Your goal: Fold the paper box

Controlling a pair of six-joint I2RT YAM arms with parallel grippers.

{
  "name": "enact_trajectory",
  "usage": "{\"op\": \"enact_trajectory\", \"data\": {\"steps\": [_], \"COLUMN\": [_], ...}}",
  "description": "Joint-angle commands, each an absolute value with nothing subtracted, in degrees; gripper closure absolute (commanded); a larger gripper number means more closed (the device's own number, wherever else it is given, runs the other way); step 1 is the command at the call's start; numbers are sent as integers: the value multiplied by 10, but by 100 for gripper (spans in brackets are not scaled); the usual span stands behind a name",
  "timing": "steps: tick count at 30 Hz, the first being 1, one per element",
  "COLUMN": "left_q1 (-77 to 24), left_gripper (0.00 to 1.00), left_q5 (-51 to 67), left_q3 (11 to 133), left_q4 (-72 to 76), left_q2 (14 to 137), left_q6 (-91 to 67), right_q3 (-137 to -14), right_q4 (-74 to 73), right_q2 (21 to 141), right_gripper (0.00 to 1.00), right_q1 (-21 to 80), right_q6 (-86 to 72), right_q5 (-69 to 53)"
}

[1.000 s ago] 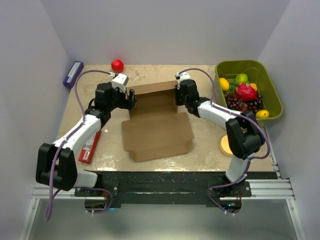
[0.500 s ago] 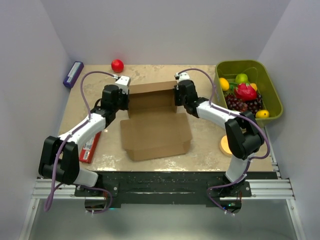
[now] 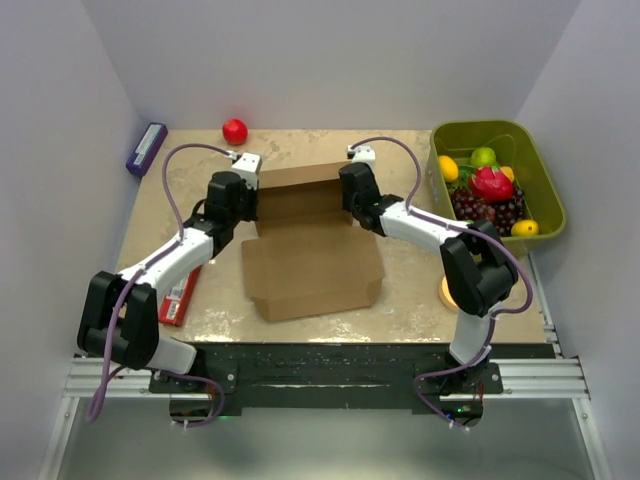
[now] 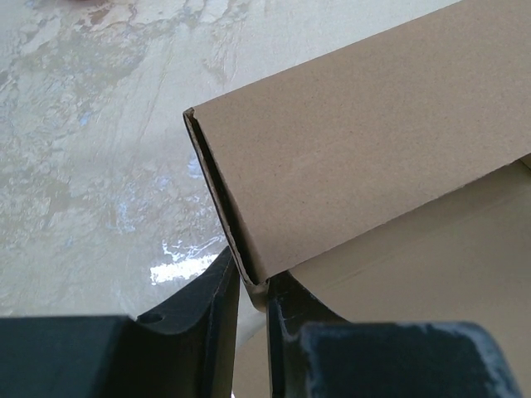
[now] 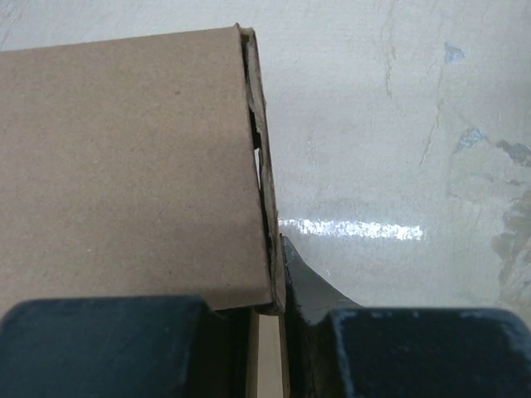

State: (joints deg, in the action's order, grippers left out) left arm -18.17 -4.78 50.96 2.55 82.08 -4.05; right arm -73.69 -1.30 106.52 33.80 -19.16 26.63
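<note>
The paper box [image 3: 312, 262] lies open mid-table, its brown base flat and its rear panel [image 3: 300, 192] raised upright. My left gripper [image 3: 255, 196] is at the panel's left end, and in the left wrist view [image 4: 253, 290] its dark fingers [image 4: 203, 307] are shut on the cardboard's [image 4: 373, 149] thin double edge. My right gripper [image 3: 350, 194] is at the panel's right end. In the right wrist view [image 5: 278, 303] it pinches the box's [image 5: 124, 166] layered right edge, one finger [image 5: 307, 290] on each side of the cardboard.
A green bin [image 3: 535, 170] of fruit stands at the back right. A red ball [image 3: 235, 130] and a purple block [image 3: 146, 148] sit at the back left. A red packet [image 3: 181, 290] lies under the left arm; a round orange disc [image 3: 448, 292] sits by the right arm.
My left gripper moved in to the panel's left end and closed on its edge. The right gripper kept its grip and shifted slightly left.
</note>
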Motion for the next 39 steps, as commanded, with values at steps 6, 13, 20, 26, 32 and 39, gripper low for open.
{"op": "enact_trajectory", "data": {"steps": [6,13,20,26,32,39], "left_q1": [-187,-187,-187,-187,-187,-187], "left_gripper": [97,97,96,59,18,12], "left_q5": [-63,-62,-51,-37,-23,11], "left_q3": [506,506,508,516,518,497], "left_q4": [53,53,54,48,27,31], "left_q2": [793,793,795,790,736,656], "left_q6": [-52,-54,-57,-57,-21,70], "right_q3": [-759,-748,-729,-750,-799,-788], "right_q4": [-53,-30,-3,-3,-89,-104], "right_q2": [1085,1092,1088,1094,1103,1052], "right_gripper": [100,100,100,100,84,36], "right_q1": [325,326,328,328,325,326], "right_q6": [-243,-239,-229,-187,-151,-134], "right_q5": [445,482,478,341,237,135]}}
